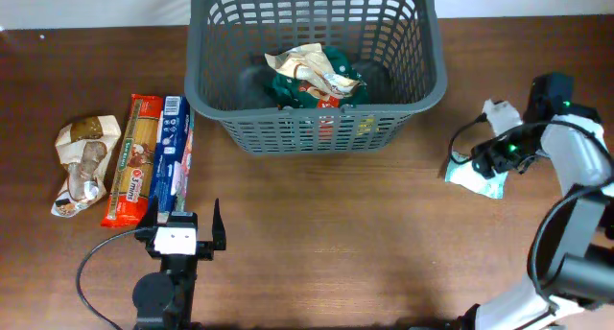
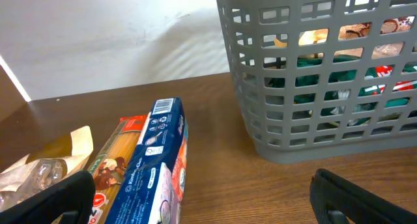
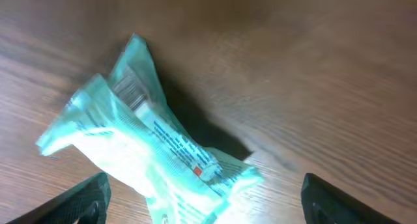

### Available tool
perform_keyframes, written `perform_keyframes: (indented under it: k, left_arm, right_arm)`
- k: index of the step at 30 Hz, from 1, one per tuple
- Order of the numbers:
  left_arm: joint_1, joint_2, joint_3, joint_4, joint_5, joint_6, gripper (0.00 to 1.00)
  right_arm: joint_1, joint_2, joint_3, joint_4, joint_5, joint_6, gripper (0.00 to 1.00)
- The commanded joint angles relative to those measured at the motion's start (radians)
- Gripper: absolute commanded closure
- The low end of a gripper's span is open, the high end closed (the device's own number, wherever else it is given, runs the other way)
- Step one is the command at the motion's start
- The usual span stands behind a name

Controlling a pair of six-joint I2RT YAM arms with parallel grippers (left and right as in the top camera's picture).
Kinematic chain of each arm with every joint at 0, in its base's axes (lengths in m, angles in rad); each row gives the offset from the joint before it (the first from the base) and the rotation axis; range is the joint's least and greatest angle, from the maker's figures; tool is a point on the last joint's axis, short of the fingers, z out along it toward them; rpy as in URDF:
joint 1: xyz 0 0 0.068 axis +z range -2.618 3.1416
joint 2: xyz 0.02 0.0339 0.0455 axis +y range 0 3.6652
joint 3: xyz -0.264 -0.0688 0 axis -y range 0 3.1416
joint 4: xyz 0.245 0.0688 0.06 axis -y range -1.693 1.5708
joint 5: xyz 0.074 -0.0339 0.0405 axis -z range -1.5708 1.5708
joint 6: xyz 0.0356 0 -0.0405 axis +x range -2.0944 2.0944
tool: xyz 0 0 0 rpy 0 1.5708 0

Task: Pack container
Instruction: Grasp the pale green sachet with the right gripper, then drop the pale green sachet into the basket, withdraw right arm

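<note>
1. Overhead: left gripper (image 1: pixel 185 226) at 7 o'clock, jaws wide apart, empty. Large dark grey slotted plastic basket (image 1: pixel 317 130) at 12 o'clock, holding green and beige food packets (image 1: pixel 312 71). Right gripper (image 1: pixel 480 162) at 3 o'clock, over a pale green crinkled plastic packet (image 1: pixel 475 179).
2. Left wrist: long blue-and-white packet (image 2: pixel 156 165) at 7 o'clock, basket at 2 o'clock.
3. Right wrist: jaws wide apart, straddling the green packet, no contact visible.

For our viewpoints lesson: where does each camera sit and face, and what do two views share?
Overhead: above table, looking down on container, left arm, right arm.
Left wrist: low, facing container and blue packet; left gripper's fingers at bottom corners.
Right wrist: looking down on green packet; right gripper's fingers likewise.
Shared: overhead shows both packets.
</note>
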Motion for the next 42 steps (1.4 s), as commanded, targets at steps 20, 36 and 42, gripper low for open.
perform_keyframes:
  k: [20,36,42]
  left_arm:
    - [-0.003,-0.010,-0.006,0.003,-0.004,-0.008,0.01]
    - [-0.003,-0.010,-0.006,0.003,-0.004,-0.009,0.01]
    - [-0.003,-0.010,-0.006,0.003,-0.004,-0.009,0.01]
  right_arm:
    - [0.071,0.208,0.003,0.014,0.083,0.027,0.96]
    - [0.120,0.108,0.943,-0.353,-0.182,0.563,0.96]
    - [0.367,0.108,1.230,-0.423,-0.211,0.537,0.96]
